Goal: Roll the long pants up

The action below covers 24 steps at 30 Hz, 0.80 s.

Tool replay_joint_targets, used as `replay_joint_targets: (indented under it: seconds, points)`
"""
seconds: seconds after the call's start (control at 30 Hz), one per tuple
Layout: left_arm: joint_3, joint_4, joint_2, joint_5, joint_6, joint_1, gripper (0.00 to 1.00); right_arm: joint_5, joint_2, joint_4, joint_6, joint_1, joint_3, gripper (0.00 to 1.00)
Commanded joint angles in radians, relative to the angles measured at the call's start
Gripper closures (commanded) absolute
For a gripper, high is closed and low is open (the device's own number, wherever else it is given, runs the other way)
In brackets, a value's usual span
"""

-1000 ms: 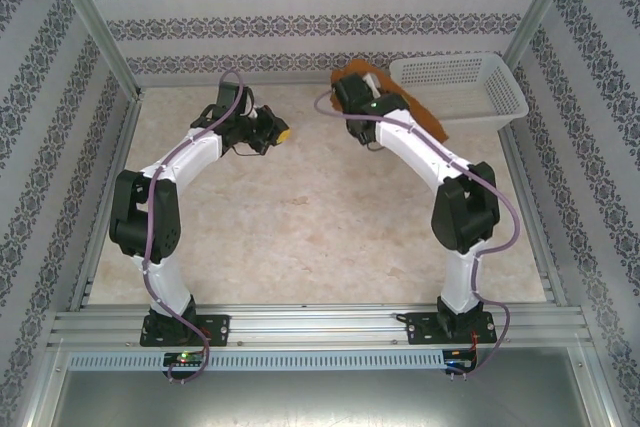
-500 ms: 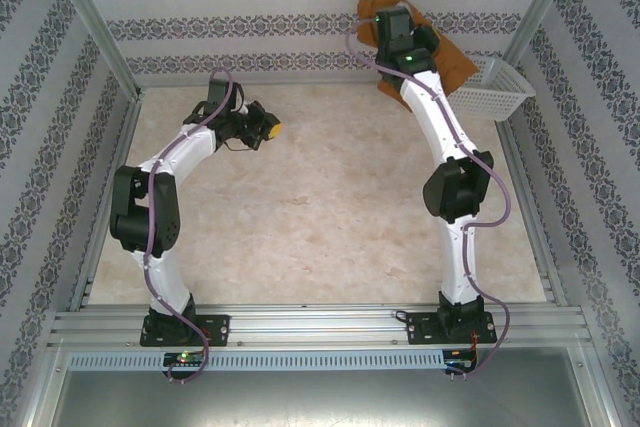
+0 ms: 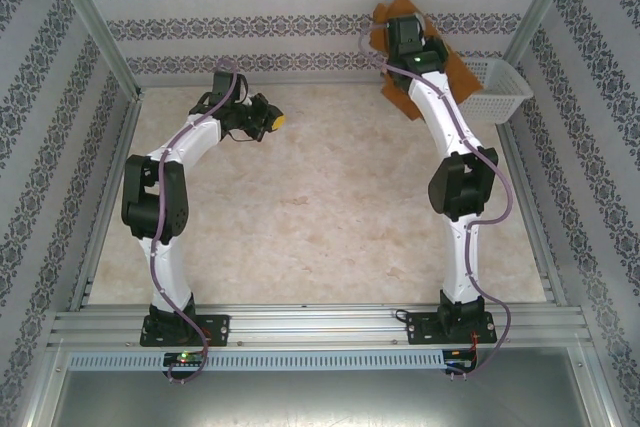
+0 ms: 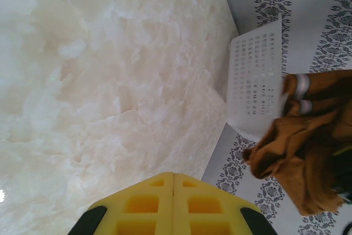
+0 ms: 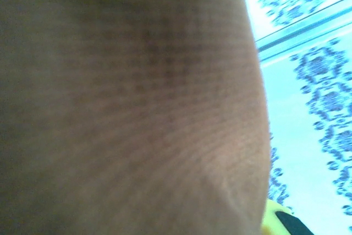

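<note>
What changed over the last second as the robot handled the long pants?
The right arm swung up and back, lifting the long pants off the table beside the white basket; they now hang from the right fingers before the back wall. The left arm barely shifted, left fingers shut and empty.

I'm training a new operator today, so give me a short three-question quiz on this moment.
1. True or false: the left hand holds the long pants.
2. Which hand has the pants raised off the table? A. left hand B. right hand
3. Fill in: the white mesh basket sits at the table's far ____ corner.
Key: 1 false; 2 B; 3 right.
</note>
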Motion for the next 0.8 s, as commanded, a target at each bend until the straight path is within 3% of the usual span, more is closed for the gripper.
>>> replay_joint_targets:
  seconds: [0.0, 0.2, 0.5, 0.7, 0.77]
  points:
    - [-0.003, -0.017, 0.001, 0.01, -0.009, 0.01, 1.0, -0.015, -0.074, -0.004, 0.135, 0.002, -0.039, 1.0]
    - [-0.002, 0.002, 0.014, 0.023, -0.024, 0.008, 1.0, -0.053, -0.177, -0.053, 0.168, 0.004, -0.132, 1.0]
    - [-0.002, 0.016, 0.022, 0.03, -0.042, 0.007, 1.0, -0.14, -0.256, -0.259, 0.206, -0.004, 0.083, 1.0]
    - [0.005, 0.031, 0.029, 0.029, -0.063, 0.006, 1.0, -0.127, -0.207, -0.189, 0.097, -0.027, 0.232, 1.0]
    - [0.012, 0.026, 0.028, 0.029, -0.064, 0.004, 1.0, -0.073, -0.169, -0.089, 0.023, -0.045, 0.23, 1.0]
